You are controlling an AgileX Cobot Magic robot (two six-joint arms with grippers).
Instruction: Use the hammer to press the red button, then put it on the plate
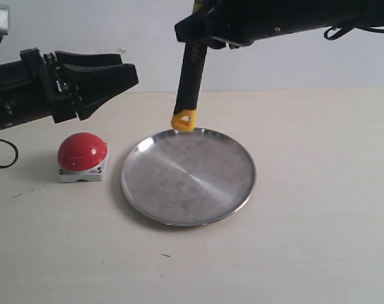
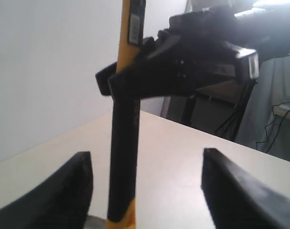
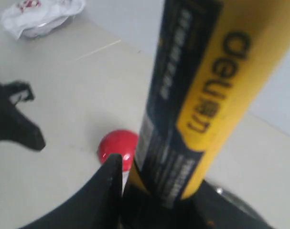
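My right gripper (image 1: 203, 33) is shut on the hammer (image 1: 190, 69), gripping it high on the black-and-yellow handle (image 3: 197, 105). The hammer hangs upright, with its yellow looped end (image 1: 184, 120) at the far rim of the silver plate (image 1: 192, 190). Its upper end runs out of view above the gripper. Left of the plate sits the red button (image 1: 82, 151) on its grey base, also visible in the right wrist view (image 3: 115, 145). My left gripper (image 1: 125, 73) is open above the button, nothing between its fingers, facing the hanging handle (image 2: 123, 167).
The pale table (image 1: 318, 190) extends around the plate. A crumpled white object (image 3: 39, 16) lies far off on the table in the right wrist view. A black cable (image 1: 2, 155) loops at the left edge.
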